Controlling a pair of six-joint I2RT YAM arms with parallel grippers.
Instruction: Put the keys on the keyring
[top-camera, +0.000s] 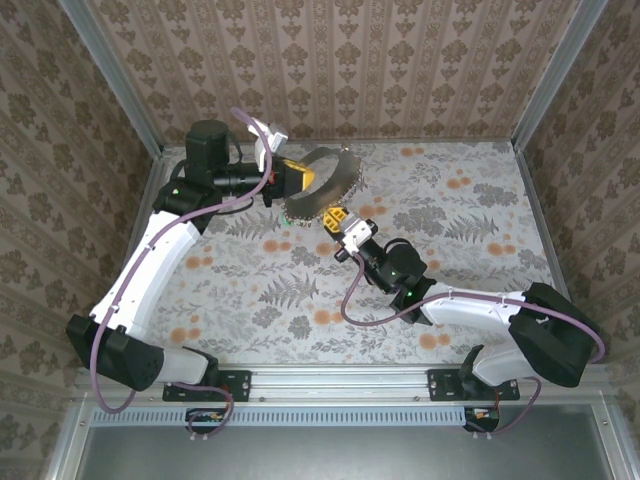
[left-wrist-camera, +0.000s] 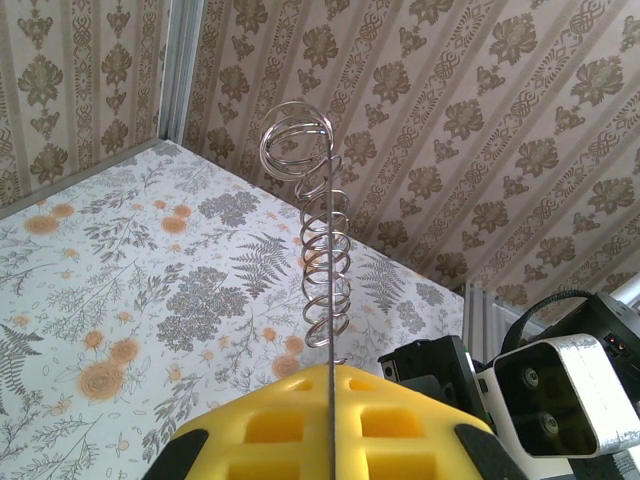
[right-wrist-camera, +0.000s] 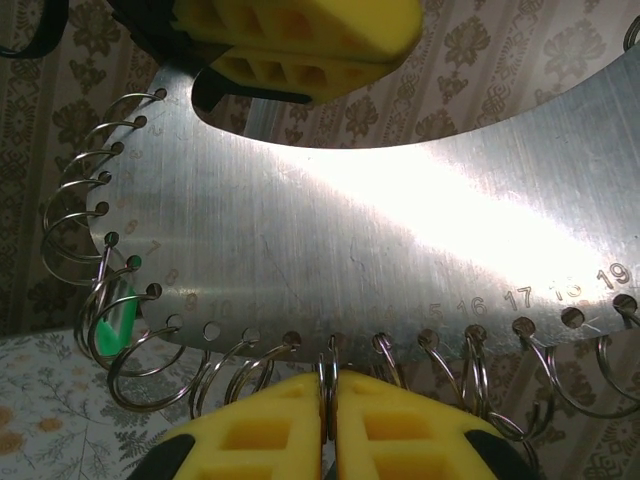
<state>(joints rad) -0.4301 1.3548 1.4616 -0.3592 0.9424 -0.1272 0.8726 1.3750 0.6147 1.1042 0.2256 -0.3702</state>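
Lying under plate, floral table (top-camera: 470, 240). Numbered crescent metal plate (right-wrist-camera: 350, 230) held off it, clamped at upper edge by fully closed left gripper (left-wrist-camera: 330, 400), judged so ring row is presented. Right gripper (right-wrist-camera: 330, 400) at plate's lower edge, closing on one keyring (right-wrist-camera: 328, 362). Green key (right-wrist-camera: 118, 322) hung at plate's left end. Neighbouring rings (right-wrist-camera: 470, 375) crowd pinch.
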